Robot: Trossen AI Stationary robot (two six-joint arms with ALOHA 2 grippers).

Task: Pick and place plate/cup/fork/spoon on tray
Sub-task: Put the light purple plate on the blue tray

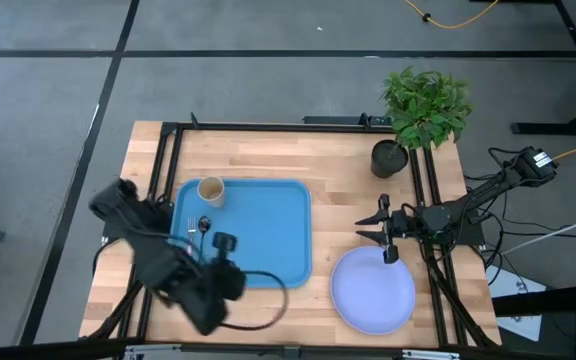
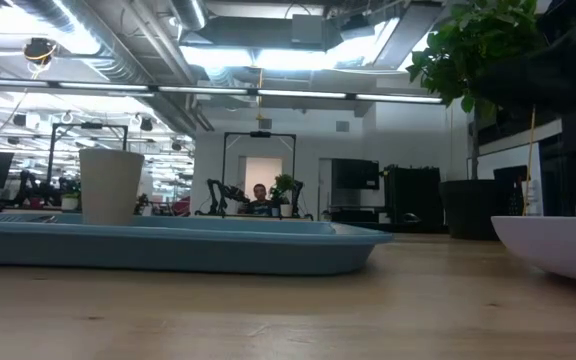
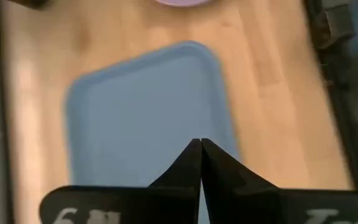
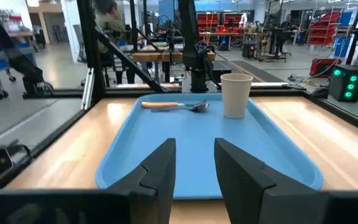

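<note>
The blue tray (image 1: 258, 235) lies on the table's left half. The tan cup (image 1: 211, 190) stands upright in its far left corner. The fork (image 4: 166, 104) with its orange handle and the dark spoon (image 1: 205, 224) lie on the tray's floor near its left rim. The lavender plate (image 1: 373, 290) rests on the bare table at the near right, off the tray. My left gripper (image 3: 201, 162) hangs shut above the tray's near left part, holding nothing. My right gripper (image 1: 378, 222) stands open and level just beyond the plate's far edge, pointing at the tray.
A potted plant (image 1: 423, 110) in a black pot stands at the table's far right corner. Bare wood lies between the tray and the plate (image 1: 328, 215). Black frame rails run along the table's left and right sides.
</note>
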